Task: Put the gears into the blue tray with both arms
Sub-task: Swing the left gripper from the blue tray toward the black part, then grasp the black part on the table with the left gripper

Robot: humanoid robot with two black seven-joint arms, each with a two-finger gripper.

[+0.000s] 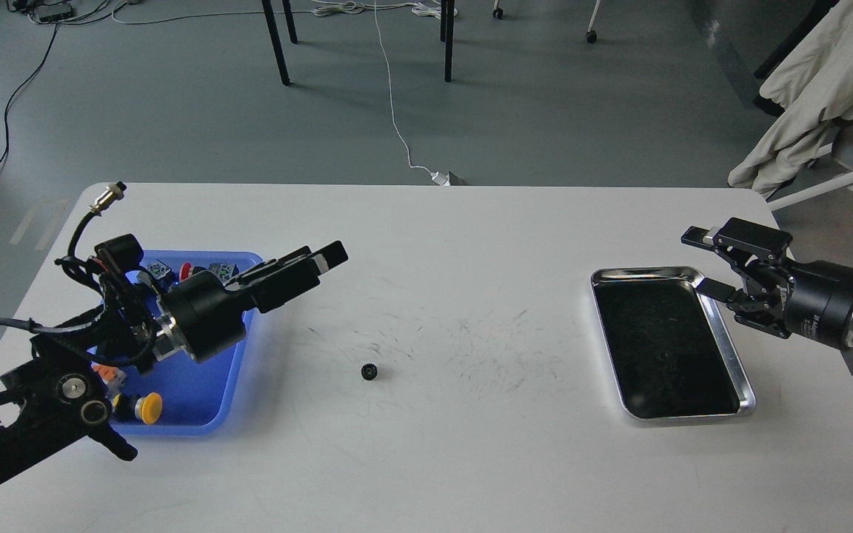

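Note:
One small black gear (369,371) lies alone on the white table, a little left of centre. The blue tray (201,428) sits at the left with coloured push-button switches in it; I see no gear inside it. My left gripper (329,257) reaches out over the tray's right rim, raised above the table and up-left of the gear. Its fingers are close together with nothing visible between them. My right gripper (704,263) hovers at the right edge of the steel tray (746,386), pointing left, open and empty.
The steel tray has a black liner and nothing visible on it. A yellow-capped switch (149,407) and a red one (184,270) lie in the blue tray. The table's far edge runs behind both arms. Chair legs and cables are on the floor beyond.

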